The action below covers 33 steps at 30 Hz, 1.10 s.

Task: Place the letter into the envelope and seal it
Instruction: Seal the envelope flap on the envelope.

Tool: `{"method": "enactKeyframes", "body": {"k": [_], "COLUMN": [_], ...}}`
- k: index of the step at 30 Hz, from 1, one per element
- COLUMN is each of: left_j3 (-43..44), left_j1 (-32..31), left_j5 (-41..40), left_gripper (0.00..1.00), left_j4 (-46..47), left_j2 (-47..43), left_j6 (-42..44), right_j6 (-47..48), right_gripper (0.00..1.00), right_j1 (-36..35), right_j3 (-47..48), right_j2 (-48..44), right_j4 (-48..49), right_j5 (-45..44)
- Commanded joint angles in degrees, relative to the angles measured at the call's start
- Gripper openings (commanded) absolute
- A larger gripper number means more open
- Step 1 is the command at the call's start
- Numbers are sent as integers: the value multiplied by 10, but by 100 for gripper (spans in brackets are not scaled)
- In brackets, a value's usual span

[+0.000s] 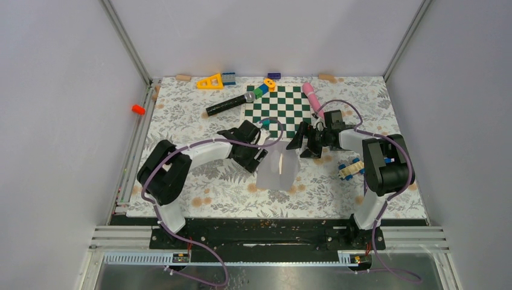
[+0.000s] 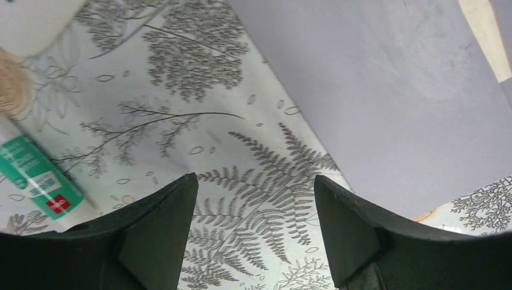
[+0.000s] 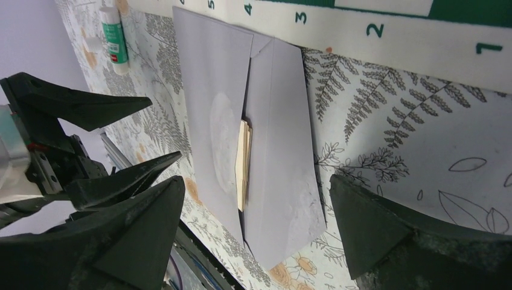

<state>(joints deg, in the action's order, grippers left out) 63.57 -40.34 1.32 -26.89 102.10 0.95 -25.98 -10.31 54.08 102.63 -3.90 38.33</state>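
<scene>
your left gripper [image 2: 255, 181] is hanging with jaws apart, holding nothing, the envelope [image 2: 386, 90] just beyond its fingers. your right gripper [image 3: 256, 181] is gaping wide and empty, facing that envelope, which is lying on the cloth [image 2: 181, 121] beside the chessboard [image 3: 392, 42], the letter [image 3: 244, 163] peeking from its mouth.

The flat light grey paper envelope [image 3: 278, 151] looks matt and smooth, with faint paler, chalky patches on flap and body. The cream folded paper letter [image 3: 244, 163] at its mouth is matt too. The counter [image 2: 241, 199] carries a grey fern-printed covering, smooth with a dull sheen. The left tool [image 2: 255, 181] and right tool [image 3: 255, 181] have black plastic fingers, matt and finely grainy. The white plastic glue stick [image 2: 39, 175] with its green label shines slightly.
</scene>
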Motion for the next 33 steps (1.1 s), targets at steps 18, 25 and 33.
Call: {"method": "enactKeyframes", "body": {"k": [18,25,33], "left_j3": [29,59,77], "left_j1": [11,1,-15], "left_j5": [52,22,-10], "left_gripper": [71,65,50], "left_j4": [19,-15,-41], "left_j2": [52,97,126], "left_j6": [-64,-72,-75], "right_j6": [-32,-38,-43], "right_gripper": [96,96,96], "right_j1": [5,5,5], "right_j3": [-7,-6,-6], "right_j2": [45,56,52], "right_j4": [27,27,27], "right_j5": [3,23,37]}}
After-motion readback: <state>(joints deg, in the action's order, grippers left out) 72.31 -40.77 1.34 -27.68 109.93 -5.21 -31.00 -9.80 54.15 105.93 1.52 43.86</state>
